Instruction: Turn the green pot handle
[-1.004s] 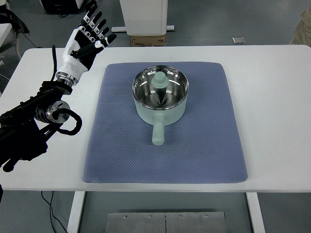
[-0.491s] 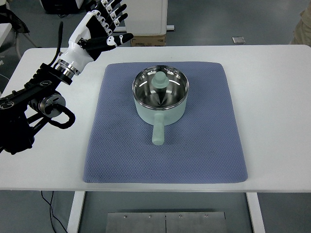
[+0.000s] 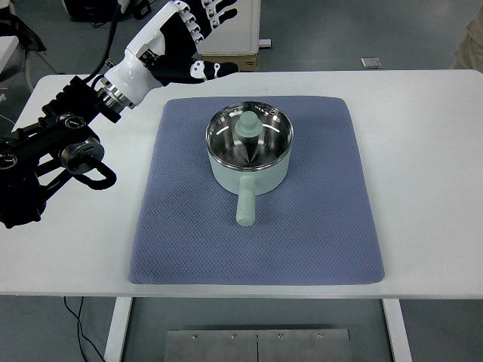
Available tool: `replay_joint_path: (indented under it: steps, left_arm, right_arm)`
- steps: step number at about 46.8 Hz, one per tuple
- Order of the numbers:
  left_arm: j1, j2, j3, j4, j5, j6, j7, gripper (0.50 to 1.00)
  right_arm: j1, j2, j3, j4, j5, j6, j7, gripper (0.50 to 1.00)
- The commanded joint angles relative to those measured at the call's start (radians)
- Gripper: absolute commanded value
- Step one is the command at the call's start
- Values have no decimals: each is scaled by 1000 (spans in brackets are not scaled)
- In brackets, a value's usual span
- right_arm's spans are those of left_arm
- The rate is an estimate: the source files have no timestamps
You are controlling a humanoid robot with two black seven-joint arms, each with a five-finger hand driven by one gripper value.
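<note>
Up and toward the green pot [image 3: 249,154] went the left hand [image 3: 185,38], fingers spread, holding nothing; its stiff handle [image 3: 246,206] probably grips easily.

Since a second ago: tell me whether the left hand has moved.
Yes. The left hand has moved up and rightward, past the mat's far left corner; the pot has not shifted.

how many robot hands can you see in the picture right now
1. The left hand is raised over the table's far left corner, fingers spread and empty, up and left of the green pot on the blue mat. The right hand is out of view.
</note>
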State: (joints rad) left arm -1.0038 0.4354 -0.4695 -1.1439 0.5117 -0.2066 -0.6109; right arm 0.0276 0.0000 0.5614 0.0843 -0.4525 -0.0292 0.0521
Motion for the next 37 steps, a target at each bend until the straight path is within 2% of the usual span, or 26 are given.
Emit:
replay_joint_path:
  steps: [1,17,37]
  left_arm:
    - [-3,3,0,-22,40,-8,0,1000]
    - [-38,14,8,-102,125,-28,0,1000]
    - [-78,16,54,-135,258,-97,0,1000]
  right_arm:
    - [0,0,0,0,0,0,0,1000]
    - [0,0,0,0,0,0,0,1000]
    - [0,0,0,0,0,0,0,1000]
